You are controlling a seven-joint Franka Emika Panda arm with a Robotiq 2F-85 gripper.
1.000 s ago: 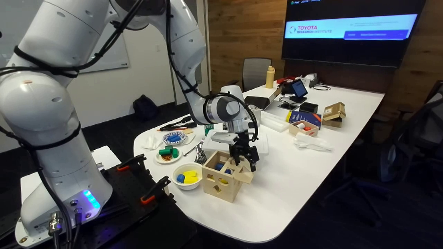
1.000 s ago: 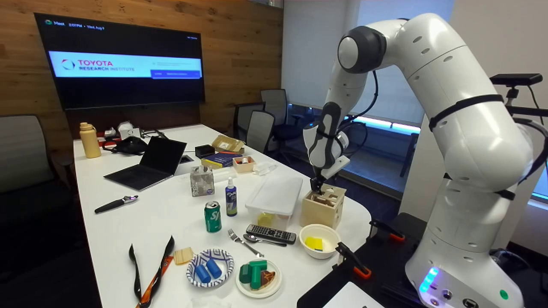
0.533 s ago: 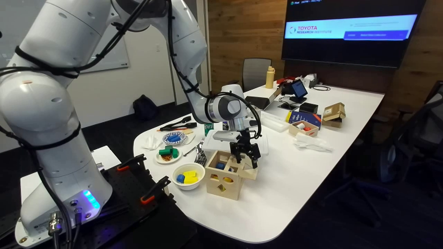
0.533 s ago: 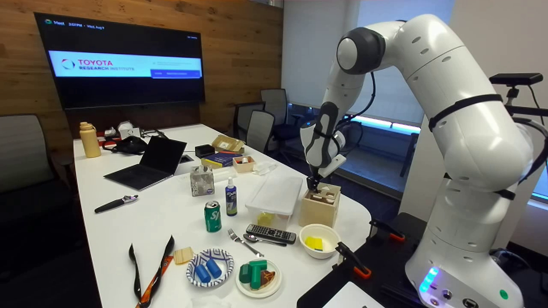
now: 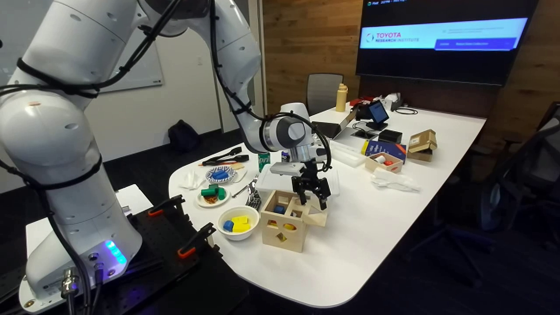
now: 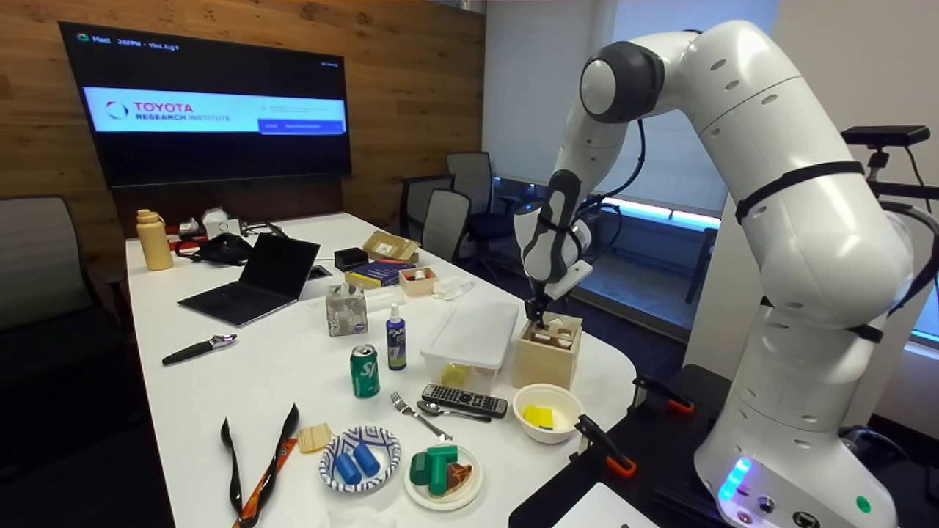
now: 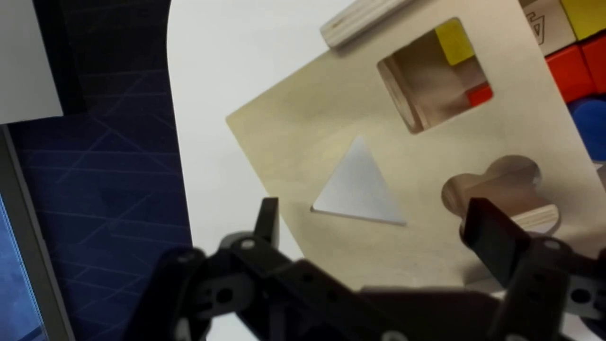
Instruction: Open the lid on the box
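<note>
The light-wood box (image 5: 280, 236) stands near the table end; it also shows in an exterior view (image 6: 544, 365). The pale lid (image 5: 316, 219) is shifted partly off it, overhanging the side away from the robot base. Blocks show in the uncovered part. In the wrist view the lid (image 7: 293, 118) has square, triangle and clover cut-outs; white table shows through the triangle. My gripper (image 5: 313, 204) is over the lid, fingers apart with nothing between. In the wrist view its fingers (image 7: 376, 207) straddle the triangle, one near the lid's edge, one at the clover hole. Contact is unclear.
A white bowl (image 6: 549, 434) with yellow and blue blocks stands close beside the box. A lidded clear plastic container (image 6: 469, 337) is on another side. A remote (image 6: 463, 400), fork, spoon and a plate (image 6: 440, 500) lie nearby. The table edge (image 5: 350, 302) is close.
The box and lid have shifted slightly away from the robot base. My gripper has moved the same way and appears a little higher, its fingers still apart.
</note>
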